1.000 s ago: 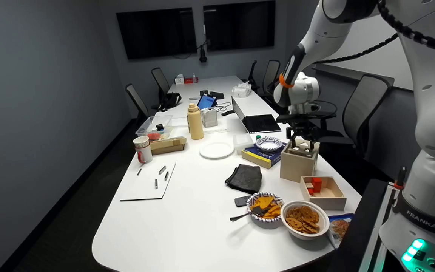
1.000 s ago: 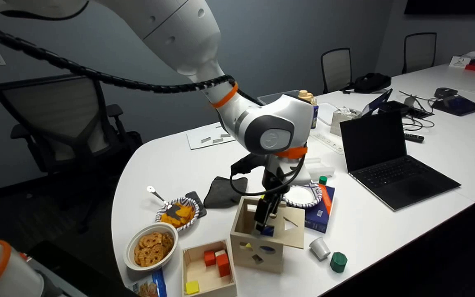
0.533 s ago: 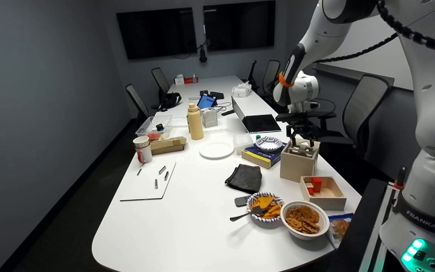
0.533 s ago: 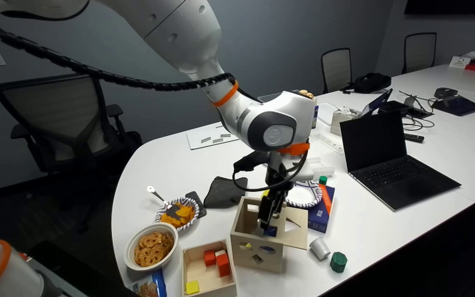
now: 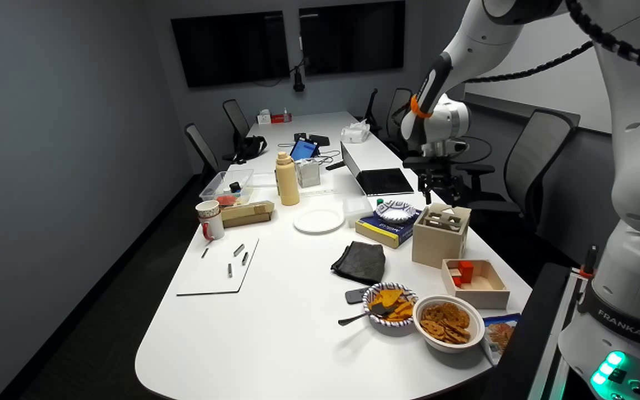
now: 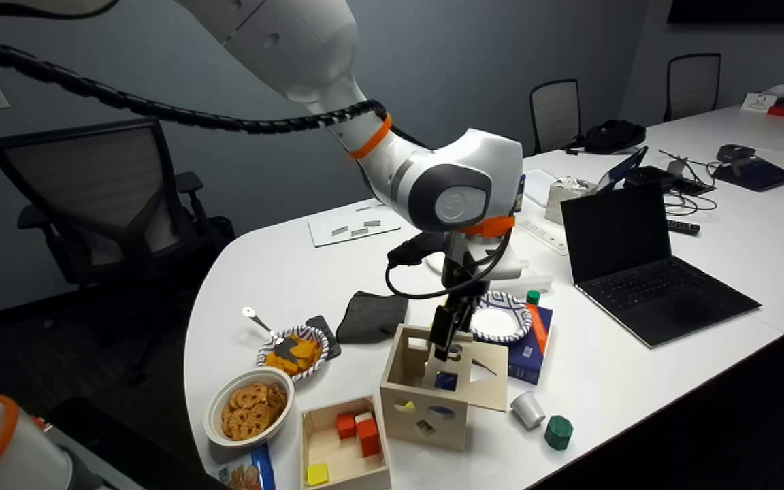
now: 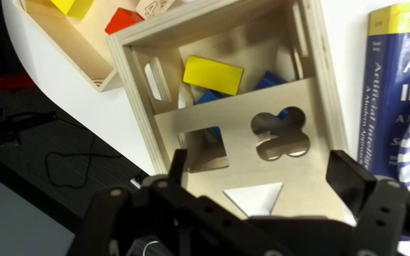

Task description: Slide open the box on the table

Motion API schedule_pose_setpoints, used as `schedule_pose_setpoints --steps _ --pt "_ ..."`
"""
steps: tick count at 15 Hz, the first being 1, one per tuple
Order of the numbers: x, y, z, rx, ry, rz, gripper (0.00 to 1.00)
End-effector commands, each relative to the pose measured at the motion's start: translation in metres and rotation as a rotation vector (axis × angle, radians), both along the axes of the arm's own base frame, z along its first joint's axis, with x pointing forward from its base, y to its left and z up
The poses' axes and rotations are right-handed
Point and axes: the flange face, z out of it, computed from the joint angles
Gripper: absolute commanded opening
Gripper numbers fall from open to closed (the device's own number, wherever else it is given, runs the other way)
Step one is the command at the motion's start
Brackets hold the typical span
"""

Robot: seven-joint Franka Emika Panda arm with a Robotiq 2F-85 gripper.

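Observation:
The pale wooden box (image 5: 438, 241) stands on the white table (image 5: 275, 333); it also shows in an exterior view (image 6: 399, 416) and the wrist view (image 7: 133, 96). Its thin lid (image 6: 488, 396) with cut-out shapes is slid partway out and overhangs the side away from the wooden tray. The lid in the wrist view (image 7: 240, 137) leaves part of the inside uncovered, with a yellow block (image 7: 213, 74) and blue blocks there. My gripper (image 7: 260, 160) is open and empty above the lid, fingers apart. It is just above the box in both exterior views (image 5: 441, 198) (image 6: 444, 333).
A wooden tray (image 6: 310, 435) with red and yellow blocks sits beside the box. A blue book (image 6: 525, 364) bearing a paper plate (image 6: 497, 323) lies on another side. A grey cup (image 6: 528, 410) and a green block (image 6: 559, 432) stand near the lid's overhang. Snack bowls (image 6: 249, 408) are beyond the tray.
The lid slid slightly further outward between the first two moments, then stayed. My gripper moved with it, then rose up out of the box, fingers still apart.

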Motion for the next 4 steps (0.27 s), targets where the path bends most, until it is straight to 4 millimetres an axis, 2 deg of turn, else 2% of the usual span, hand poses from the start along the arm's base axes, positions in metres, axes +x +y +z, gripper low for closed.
schedule_pose_setpoints --steps 1,4 --pt "-0.010 0.012 0.057 0.017 -0.098 -0.013 1.00" --pt "-0.009 0.017 0.091 -0.001 -0.153 -0.007 1.00"
